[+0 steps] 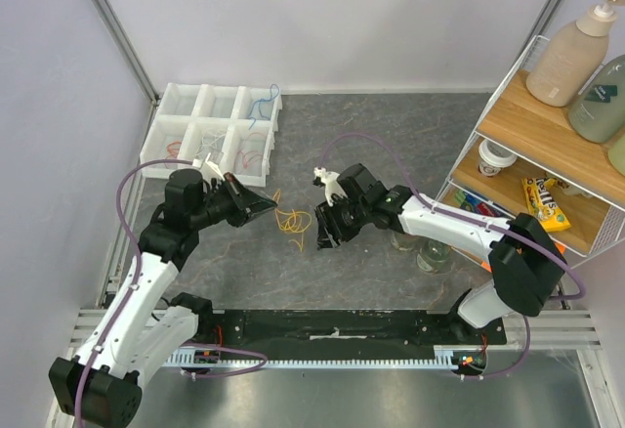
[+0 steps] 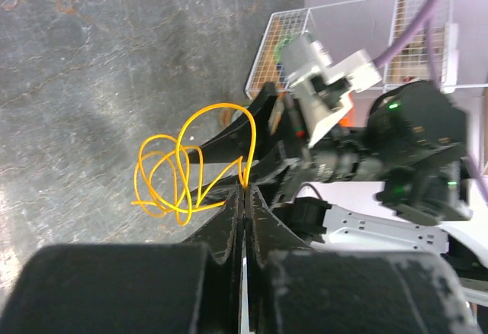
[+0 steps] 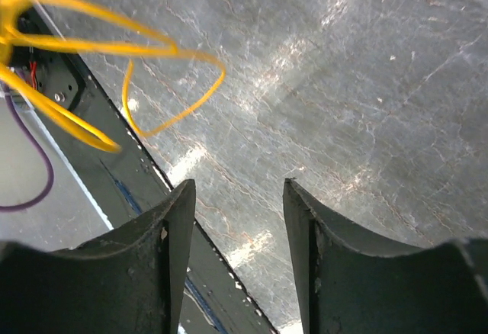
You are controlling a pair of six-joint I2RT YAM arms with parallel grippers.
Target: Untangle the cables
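From above, the tangle of thin orange-yellow rubbery cable loops sits over the dark grey table, between the two arms. The left wrist view shows the left gripper pinched shut on one strand, so a pull could drag the whole knot tighter. The right wrist view shows the right gripper parted and empty with the loops just beyond it, so nothing anchors the rest.

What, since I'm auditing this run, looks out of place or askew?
The yellow-orange cables form a tangled clump between the arms, one strand pinched in the shut left end effector. A blue cable seems to poke over the tray rim.
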